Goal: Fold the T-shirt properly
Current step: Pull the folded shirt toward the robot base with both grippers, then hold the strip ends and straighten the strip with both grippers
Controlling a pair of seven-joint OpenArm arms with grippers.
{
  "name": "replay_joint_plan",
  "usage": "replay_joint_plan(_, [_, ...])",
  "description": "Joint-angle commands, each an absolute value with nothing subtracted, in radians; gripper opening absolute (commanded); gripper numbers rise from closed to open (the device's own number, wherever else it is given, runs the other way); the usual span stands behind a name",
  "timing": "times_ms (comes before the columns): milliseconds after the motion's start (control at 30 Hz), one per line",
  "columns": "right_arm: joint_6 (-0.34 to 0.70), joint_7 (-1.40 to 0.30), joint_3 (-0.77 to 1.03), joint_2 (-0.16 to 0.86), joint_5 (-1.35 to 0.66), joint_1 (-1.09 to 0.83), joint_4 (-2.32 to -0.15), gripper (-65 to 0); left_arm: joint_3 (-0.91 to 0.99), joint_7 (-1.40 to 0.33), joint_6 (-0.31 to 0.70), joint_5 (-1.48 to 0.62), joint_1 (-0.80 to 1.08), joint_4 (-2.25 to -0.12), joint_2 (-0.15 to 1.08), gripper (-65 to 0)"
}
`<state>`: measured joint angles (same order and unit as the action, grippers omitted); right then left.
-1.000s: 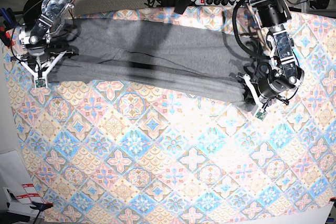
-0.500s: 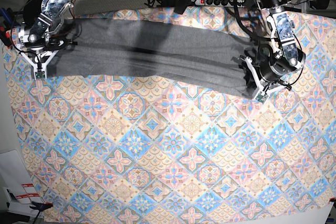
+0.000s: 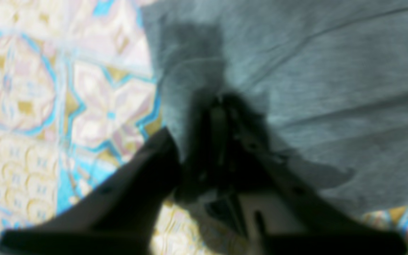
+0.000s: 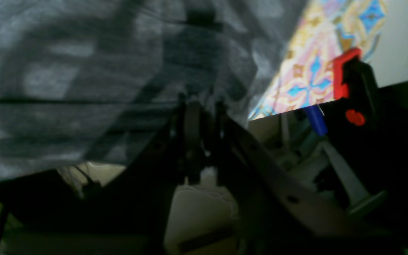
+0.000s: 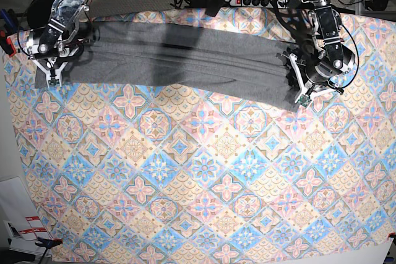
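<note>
You've dragged the T-shirt [image 5: 179,60] back into a long band along the tabletop's far edge; your right hand [image 5: 54,78] stays clenched on its end, your left hand [image 5: 299,98] seems to be loosening.

Base view bright, even and sharp; soft arm shadows fall across the T-shirt [image 5: 185,60]. Left wrist view heavily blurred, the cloth [image 3: 48,106] washed pale. Right wrist view dim, soft-focused, dark shadow bands on grey fabric.
</note>
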<state>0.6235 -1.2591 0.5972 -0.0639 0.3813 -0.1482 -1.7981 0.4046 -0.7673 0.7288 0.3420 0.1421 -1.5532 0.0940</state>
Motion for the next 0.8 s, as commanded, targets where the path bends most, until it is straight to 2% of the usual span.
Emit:
replay_joint_plan(0, [0.605,-1.268,0.596,-0.039,0.426,-0.145,-1.821,-59.3,0.418,-0.774,0.698,0.381,0.131,-1.569,0.11,-49.0])
replay_joint_plan(133, [0.605,-1.265,0.572,-0.041,0.426,-0.147,-1.825,-50.1,0.418,-0.776,0.698,0.401,0.131,-1.569,0.099,-39.6])
replay_joint_plan(367, [0.605,-1.264,0.567,-0.042,0.426,-0.147,-1.859,-34.8,0.42,-0.839,0.698,0.394,0.122,-1.572,0.102,-38.4])
replay_joint_plan(467, [0.605,-1.262,0.567,-0.042,0.426,-0.147,-1.885,-32.7,0.42,-0.84,0.698,0.394,0.108,-1.575,0.097,-38.4])
replay_joint_plan(700, [0.605,-1.262,0.564,-0.042,0.426,-0.14,-1.903,-32.5,0.42,-0.84,0.698,0.371,0.116,-1.689,0.064,-38.0])
replay_joint_plan(767, [0.605,-1.262,0.547,-0.042,0.426,-0.14,-1.903,-32.4,0.42,-0.842,0.698,0.358,0.117,-1.701,0.062,-33.9])
